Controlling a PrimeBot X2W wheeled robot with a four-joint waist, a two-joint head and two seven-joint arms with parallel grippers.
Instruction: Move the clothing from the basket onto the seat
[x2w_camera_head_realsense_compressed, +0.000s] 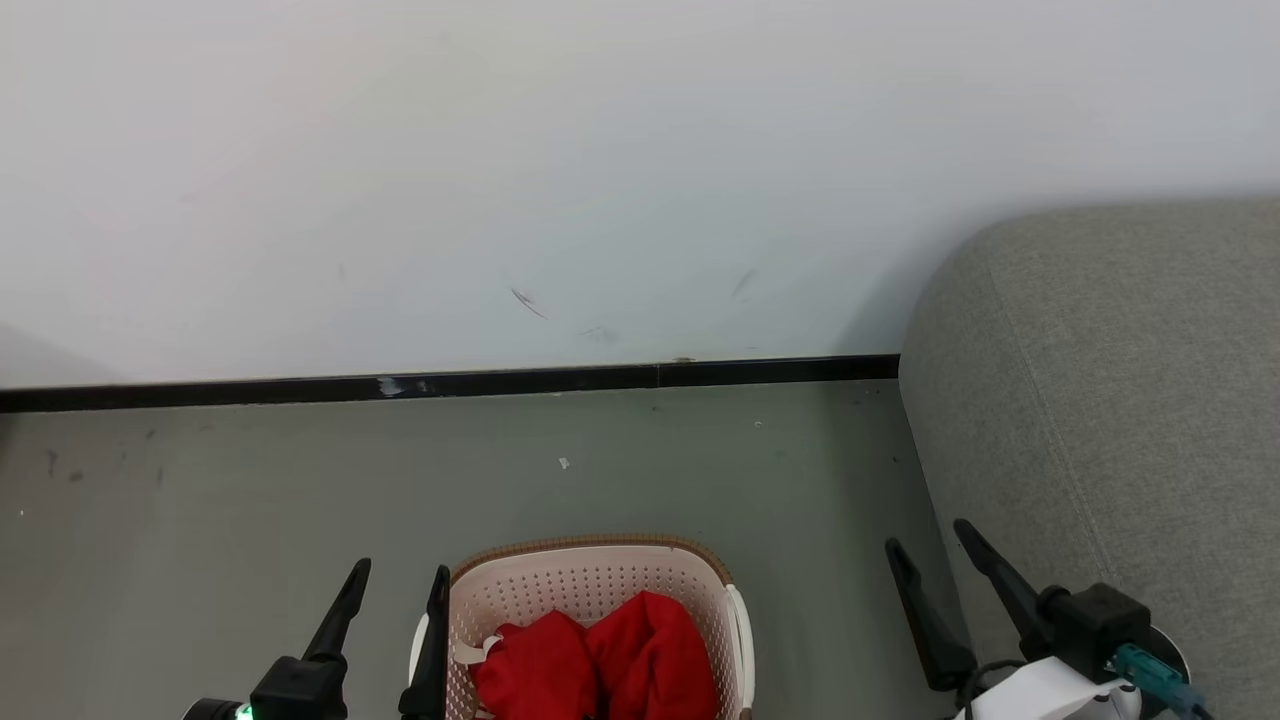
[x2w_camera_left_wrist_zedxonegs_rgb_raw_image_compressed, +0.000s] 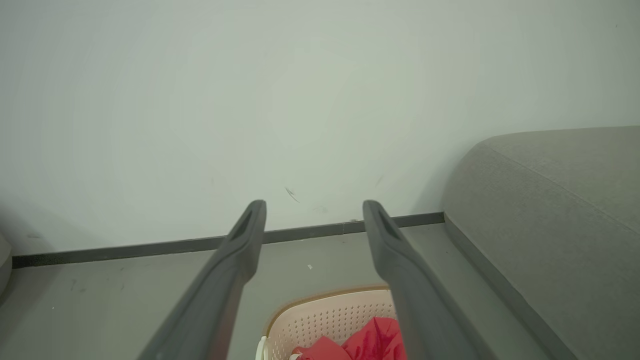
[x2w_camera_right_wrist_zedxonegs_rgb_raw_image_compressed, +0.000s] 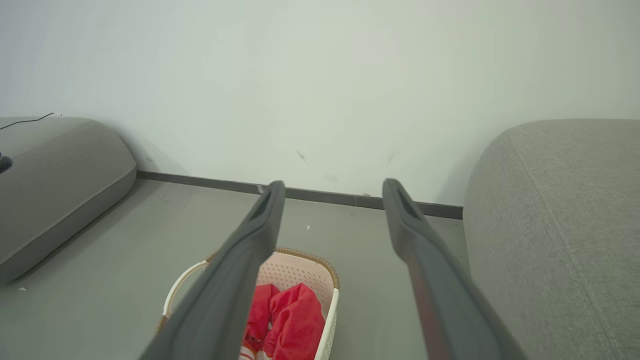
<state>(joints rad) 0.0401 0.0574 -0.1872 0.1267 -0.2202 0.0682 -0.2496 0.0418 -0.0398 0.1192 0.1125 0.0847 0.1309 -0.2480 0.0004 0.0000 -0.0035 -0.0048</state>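
The cream perforated basket (x2w_camera_head_realsense_compressed: 590, 585) with a brown rim stands on the floor at the bottom centre of the head view, and red clothing (x2w_camera_head_realsense_compressed: 600, 655) is bunched inside it. The grey seat (x2w_camera_head_realsense_compressed: 1110, 400) rises at the right. My left gripper (x2w_camera_head_realsense_compressed: 400, 570) hangs open just left of the basket, its inner finger close to the rim. My right gripper (x2w_camera_head_realsense_compressed: 930, 535) is open between the basket and the seat, holding nothing. In the left wrist view the basket (x2w_camera_left_wrist_zedxonegs_rgb_raw_image_compressed: 325, 317) and clothing (x2w_camera_left_wrist_zedxonegs_rgb_raw_image_compressed: 370, 340) lie below my open left gripper (x2w_camera_left_wrist_zedxonegs_rgb_raw_image_compressed: 314, 205). The right wrist view shows basket (x2w_camera_right_wrist_zedxonegs_rgb_raw_image_compressed: 305, 265), clothing (x2w_camera_right_wrist_zedxonegs_rgb_raw_image_compressed: 292, 320), seat (x2w_camera_right_wrist_zedxonegs_rgb_raw_image_compressed: 560, 225) and open right gripper (x2w_camera_right_wrist_zedxonegs_rgb_raw_image_compressed: 334, 184).
A pale wall with a dark skirting board (x2w_camera_head_realsense_compressed: 450, 383) runs behind the basket. Grey floor (x2w_camera_head_realsense_compressed: 250, 490) spreads to the left. A second grey cushion (x2w_camera_right_wrist_zedxonegs_rgb_raw_image_compressed: 50, 170) with a thin black cable lies at the far left in the right wrist view.
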